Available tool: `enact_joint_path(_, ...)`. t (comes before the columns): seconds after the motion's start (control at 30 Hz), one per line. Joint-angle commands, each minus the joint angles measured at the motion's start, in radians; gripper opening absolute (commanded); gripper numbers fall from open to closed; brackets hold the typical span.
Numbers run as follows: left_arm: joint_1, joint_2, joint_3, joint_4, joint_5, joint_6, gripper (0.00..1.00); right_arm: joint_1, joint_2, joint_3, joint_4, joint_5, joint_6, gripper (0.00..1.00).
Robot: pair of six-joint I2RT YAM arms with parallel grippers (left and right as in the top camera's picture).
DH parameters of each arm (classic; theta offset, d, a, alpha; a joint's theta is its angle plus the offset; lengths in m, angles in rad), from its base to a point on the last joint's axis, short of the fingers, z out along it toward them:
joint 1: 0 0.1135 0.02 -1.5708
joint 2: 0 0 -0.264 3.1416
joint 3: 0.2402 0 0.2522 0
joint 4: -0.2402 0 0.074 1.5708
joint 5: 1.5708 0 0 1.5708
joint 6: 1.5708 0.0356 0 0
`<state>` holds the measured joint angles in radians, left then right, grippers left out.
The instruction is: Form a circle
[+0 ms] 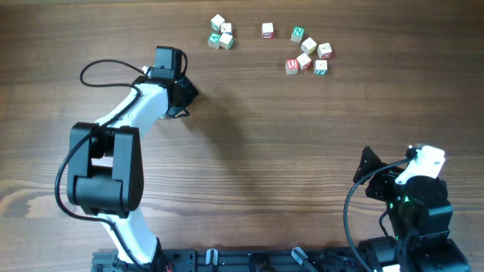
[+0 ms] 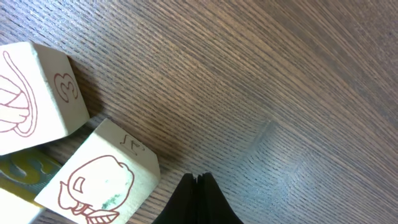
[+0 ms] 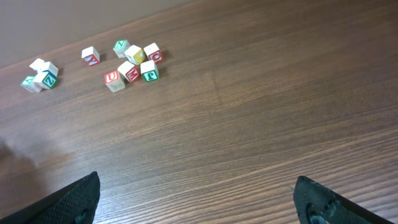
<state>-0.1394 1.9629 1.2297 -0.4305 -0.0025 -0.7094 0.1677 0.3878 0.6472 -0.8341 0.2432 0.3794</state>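
Circle (image 1: 225,41): not a ring, just a tight clump of four small pale letter cubes, touching, at about 11 o'clock on the table (image 1: 287,151), close to the far edge. Green print shows on the clump. In the right wrist view it sits far off at 10 o'clock (image 3: 45,78). In the left wrist view two other cubes fill the 8 o'clock side (image 2: 99,180), with red line drawings and a "3" on one. They meet at a corner, and a yellow-green face shows under them.

Single cube (image 1: 267,29): red print, alone, at 3 o'clock of the circle, not touching it.

Loose group of cubes (image 1: 308,47): further out at 3 to 4 o'clock of the circle, six of them with red and green letters. Some touch, and the green N one stands a bit apart at the group's 11 o'clock.

Left gripper (image 1: 184,97): at 7 o'clock of the circle, near but clear of it. Its fingertips (image 2: 191,186) are pressed together on nothing, low over bare wood.

Right gripper (image 3: 196,186): at 4 o'clock on the table, well apart from all the cubes. Its fingers are spread wide, with nothing between them.
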Motion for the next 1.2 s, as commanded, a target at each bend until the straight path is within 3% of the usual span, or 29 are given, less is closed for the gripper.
enact_joint_path(0.0,-0.002,0.005,0.013,-0.002,-0.043,-0.014,0.04,0.001,0.003,-0.004,0.002,-0.006,-0.01,1.0)
enact_joint_path(0.9,-0.002,0.005,0.013,0.008,-0.105,-0.065,0.04,0.001,0.003,-0.004,0.002,-0.006,-0.01,1.0)
enact_joint_path(1.17,-0.002,0.005,0.013,0.0,-0.153,-0.141,0.04,0.001,0.003,-0.004,0.002,-0.006,-0.01,1.0)
